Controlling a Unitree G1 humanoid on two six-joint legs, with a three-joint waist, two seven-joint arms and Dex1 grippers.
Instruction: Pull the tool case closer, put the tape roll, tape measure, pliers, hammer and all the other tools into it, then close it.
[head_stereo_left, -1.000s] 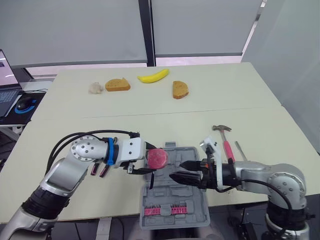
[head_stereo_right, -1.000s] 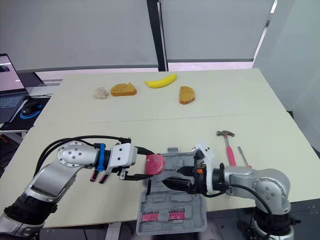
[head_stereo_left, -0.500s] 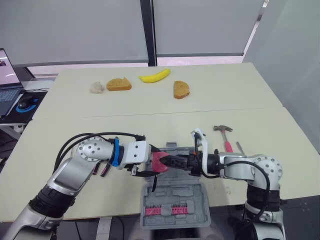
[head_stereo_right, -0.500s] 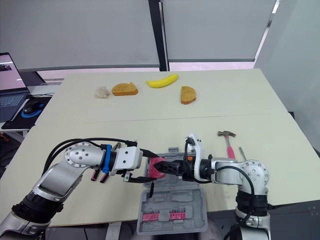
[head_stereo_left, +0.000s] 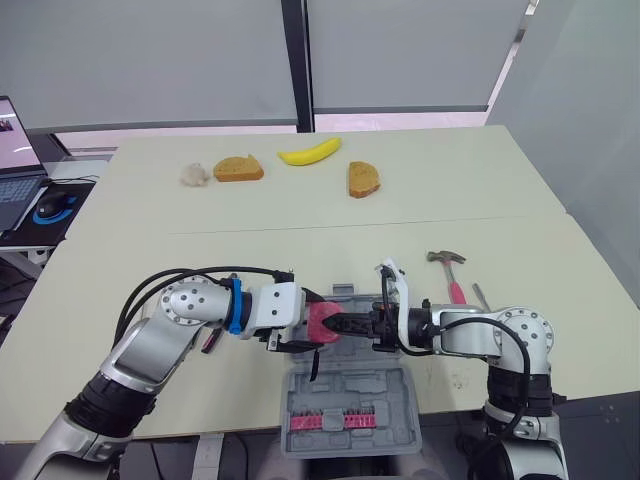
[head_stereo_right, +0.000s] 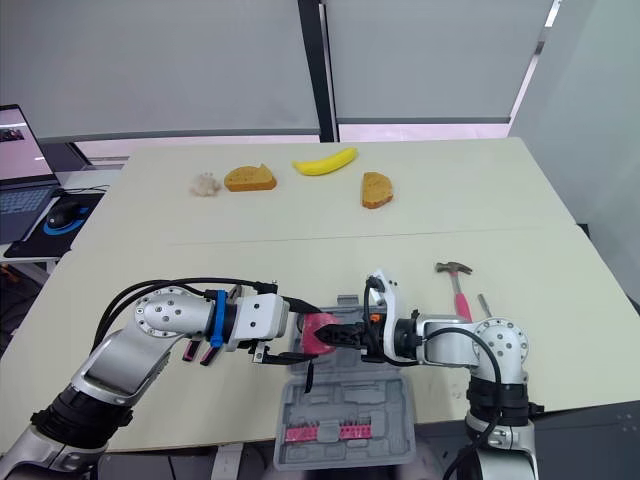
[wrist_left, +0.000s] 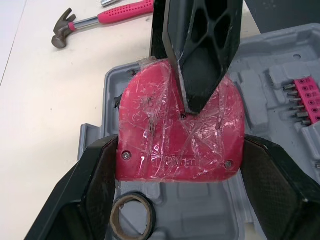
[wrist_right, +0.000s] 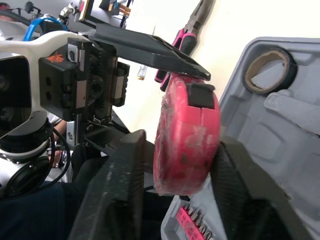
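A red tape measure (head_stereo_left: 322, 324) wrapped in clear film hangs over the open grey tool case (head_stereo_left: 350, 405). My left gripper (head_stereo_left: 310, 326) is shut on its two edges, as the left wrist view shows (wrist_left: 180, 130). My right gripper (head_stereo_left: 336, 325) comes from the opposite side and is closing on its flat faces (wrist_right: 187, 135). A tape roll (wrist_left: 132, 217) lies in the case below. The pink-handled hammer (head_stereo_left: 447, 272) lies on the table right of the case. Pink-handled pliers (head_stereo_left: 205, 341) lie left of it, partly behind my left arm.
A small metal tool (head_stereo_left: 478, 296) lies beside the hammer. Pink bit holders (head_stereo_left: 328, 419) sit in the case's near half. Far across the table are a banana (head_stereo_left: 307, 152), two bread slices (head_stereo_left: 236, 168) (head_stereo_left: 361, 179) and a pale lump (head_stereo_left: 193, 176). A laptop and mouse (head_stereo_left: 45, 210) are at far left.
My right gripper has moved a little left to the tape measure and is closing on it. My left gripper kept its hold and shifted slightly right.
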